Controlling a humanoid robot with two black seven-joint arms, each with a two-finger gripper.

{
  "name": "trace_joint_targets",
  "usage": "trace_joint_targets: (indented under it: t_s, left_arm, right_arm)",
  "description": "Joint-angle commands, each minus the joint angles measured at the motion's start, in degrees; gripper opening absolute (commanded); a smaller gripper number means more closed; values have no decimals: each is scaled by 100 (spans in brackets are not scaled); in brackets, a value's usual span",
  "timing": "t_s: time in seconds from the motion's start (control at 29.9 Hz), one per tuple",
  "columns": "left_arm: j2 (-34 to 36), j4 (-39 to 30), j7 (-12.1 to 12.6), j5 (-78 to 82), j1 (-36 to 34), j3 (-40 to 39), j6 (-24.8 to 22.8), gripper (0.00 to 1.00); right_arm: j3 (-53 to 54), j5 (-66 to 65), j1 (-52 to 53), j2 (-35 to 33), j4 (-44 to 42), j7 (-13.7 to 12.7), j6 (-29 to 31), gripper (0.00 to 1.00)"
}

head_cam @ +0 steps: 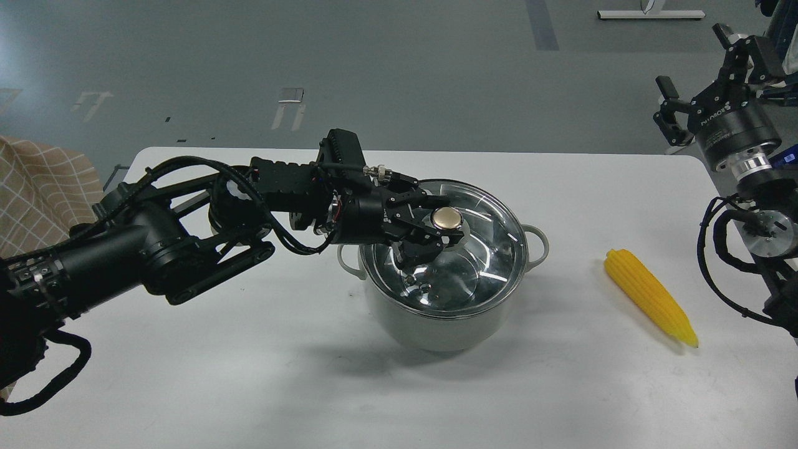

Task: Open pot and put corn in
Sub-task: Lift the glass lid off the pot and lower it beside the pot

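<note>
Left arm's fingers [450, 226] bracket knob [446, 217] over pot [436, 321]

pot [436, 324] mid-table [249, 386], lid [492, 249] on it, left tool [446, 227] at its knob [447, 217], corn [650, 297] right of pot

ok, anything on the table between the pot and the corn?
Nothing. In the head view only bare white table lies between the pot and the corn. The right claw is raised, far from both.

Yellow corn [650, 297], grey-green pot [444, 324], gold knob [447, 217]
</note>
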Motion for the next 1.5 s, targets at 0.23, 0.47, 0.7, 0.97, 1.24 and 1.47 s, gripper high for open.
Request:
trace_joint_targets:
  t_s: [0.23,0.47,0.7,0.97,1.24,1.47]
  left_arm:
    - [32,-130,4,-29,-153,-136,-1,7]
    - [567,-297,4,-616,-891,-233,-36,7]
    - [2262,-675,4,-1495,-847,-207,8,7]
    - [4003,-640,4,-2015,520,-145,1112,8]
    - [4093,193,4,-2138,2570,-136,3706,9]
    - [3689,870,4,-2489,3213,-136,4021,12]
  right_arm:
    - [0,0,-2,-4,0,0,0,100]
    - [0,0,-11,-4,0,0,0,100]
    - [0,0,-37,-13,0,0,0,100]
    - [0,0,-46,-4,0,0,0,100]
    - [0,0,-108,-4,0,0,0,100]
    - [0,0,-116,23,0,0,0,100]
